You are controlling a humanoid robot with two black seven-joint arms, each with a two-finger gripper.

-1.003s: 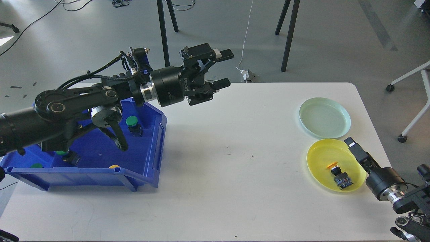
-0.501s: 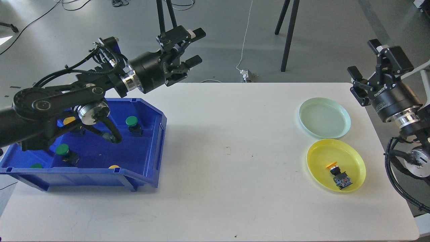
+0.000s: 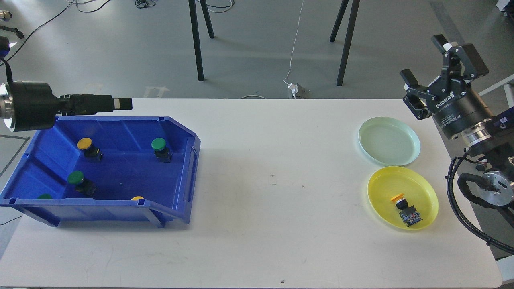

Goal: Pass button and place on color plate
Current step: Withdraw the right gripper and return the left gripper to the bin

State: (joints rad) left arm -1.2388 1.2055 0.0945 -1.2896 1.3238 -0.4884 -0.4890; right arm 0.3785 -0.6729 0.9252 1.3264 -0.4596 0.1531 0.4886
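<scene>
Done: one button [image 3: 404,209] lies in the yellow plate [image 3: 425,188], near right edge.
Left: five buttons in my bin [image 3: 182,160]; green plate [image 3: 388,140] bare.
Right gripper [image 3: 425,71]: fingers spread, empty.
Left gripper [image 3: 120,103]: edge-on, can't tell.

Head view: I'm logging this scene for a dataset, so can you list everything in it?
Table: 1, white, centre.
Bin: 1, blue, table's left.
Green buttons: 3, in the bin; one half hidden at its front wall.
Yellow buttons: 2, in the bin; one half hidden.
Green plate: 1, pale, bare, table's right.
Yellow plate: 1, nearer than the green one.
Yellow-capped button: 1, on the yellow plate.
Left gripper: above the bin's rear, edge-on.
Right gripper: open, beyond the plates.
</scene>
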